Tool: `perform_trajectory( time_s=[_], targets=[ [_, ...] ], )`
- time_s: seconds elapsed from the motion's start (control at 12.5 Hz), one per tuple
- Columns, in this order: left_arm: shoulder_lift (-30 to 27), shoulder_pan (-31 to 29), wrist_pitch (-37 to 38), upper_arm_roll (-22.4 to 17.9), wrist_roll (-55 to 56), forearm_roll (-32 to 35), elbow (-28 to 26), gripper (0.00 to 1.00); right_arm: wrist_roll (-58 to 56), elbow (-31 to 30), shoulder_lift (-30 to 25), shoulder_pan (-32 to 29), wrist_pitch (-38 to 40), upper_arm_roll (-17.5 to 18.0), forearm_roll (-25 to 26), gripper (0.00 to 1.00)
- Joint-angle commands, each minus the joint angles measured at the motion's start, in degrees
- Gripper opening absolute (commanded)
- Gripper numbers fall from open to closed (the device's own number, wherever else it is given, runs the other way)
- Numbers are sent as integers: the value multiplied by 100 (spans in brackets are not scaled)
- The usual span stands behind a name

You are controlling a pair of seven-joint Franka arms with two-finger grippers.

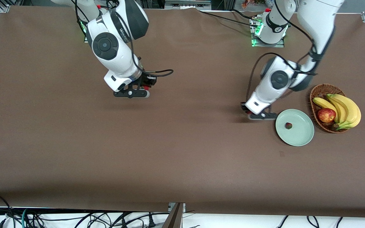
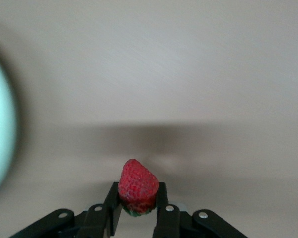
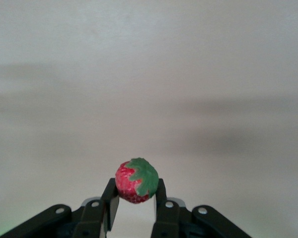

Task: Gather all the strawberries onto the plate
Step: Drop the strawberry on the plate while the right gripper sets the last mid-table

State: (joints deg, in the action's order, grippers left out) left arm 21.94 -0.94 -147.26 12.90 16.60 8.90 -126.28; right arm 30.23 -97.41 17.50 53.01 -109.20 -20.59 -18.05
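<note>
Lighting: even, diffuse, from overhead; the brown table (image 1: pixel 74 142) reads flat, without glare. Shadows: soft, short smudges under both arm heads in the front view; a broad dim band lies across the surface in each wrist view. Colour: wrist views washed out, the table rendered pale grey-beige. Focus: the strawberry held at the left gripper (image 2: pixel 138 187) is sharp, as is the strawberry at the right gripper (image 3: pixel 136 181); the surface past them is blurred. The plate (image 2: pixel 0 124) edge is a soft, overbright mint blur. Green lamp glow at the arm bases.
</note>
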Motion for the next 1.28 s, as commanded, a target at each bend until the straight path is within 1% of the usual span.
perform_trajectory(
  time_s=[0.0, 0.08, 0.16, 0.24, 0.32, 0.4, 0.48, 0.56, 0.64, 0.72, 0.8, 0.88, 0.96, 1.04, 1.2],
  targets=[
    [-67, -90, 259, -419, -1270, 6, 226, 1, 674, 817, 551, 130, 118, 194, -409, 11],
    [-75, -143, 285, -533, -1569, 6, 297, 1, 1069, 1133, 796, 139, 66, 378, -514, 11],
    [-75, -204, 381, -595, -1799, -2, 358, 1, 1543, 1571, 1121, 130, -274, 650, -663, 12],
    [-67, -257, 400, -648, -1975, -3, 385, 2, 2156, 1872, 1455, 139, -782, 896, -734, 14],
    [-49, -257, 391, -762, -2142, -3, 403, 5, 2780, 2057, 1728, 226, -1501, 1142, -735, 14],
    [-14, -257, 382, -894, -2370, -3, 464, 8, 3422, 2094, 1965, 314, -2326, 1319, -735, 15],
    [56, -292, 382, -982, -2590, -3, 534, 16, 4063, 2103, 2229, 472, -3248, 1442, -726, 15],
    [91, -371, 374, -1018, -2748, -20, 578, 28, 4592, 2103, 2519, 691, -4153, 1478, -717, 16],
    [135, -380, 374, -1018, -2802, -229, 587, 60, 5015, 2112, 2835, 963, -4945, 1470, -709, 22],
    [144, -380, 374, -1018, -2803, -509, 587, 91, 5350, 2103, 3082, 1148, -5493, 1470, -700, 26],
    [144, -372, 382, -1018, -2812, -591, 587, 100, 5579, 2112, 3241, 1298, -5785, 1444, -691, 34],
    [144, -372, 391, -1018, -2812, -600, 596, 100, 5669, 2103, 3268, 1334, -5893, 1444, -700, 57],
    [136, -372, 400, -1018, -2829, -600, 622, 100, 5774, 2112, 3234, 1326, -5885, 1435, -709, 96],
    [135, -346, 487, -1009, -2829, -609, 701, 100, 5818, 2103, 3199, 1317, -5876, 1435, -709, 99],
    [135, -267, 863, -948, -2820, -880, 963, 100, 5828, 2068, 3120, 1308, -5841, 1426, -735, 99]
  ],
)
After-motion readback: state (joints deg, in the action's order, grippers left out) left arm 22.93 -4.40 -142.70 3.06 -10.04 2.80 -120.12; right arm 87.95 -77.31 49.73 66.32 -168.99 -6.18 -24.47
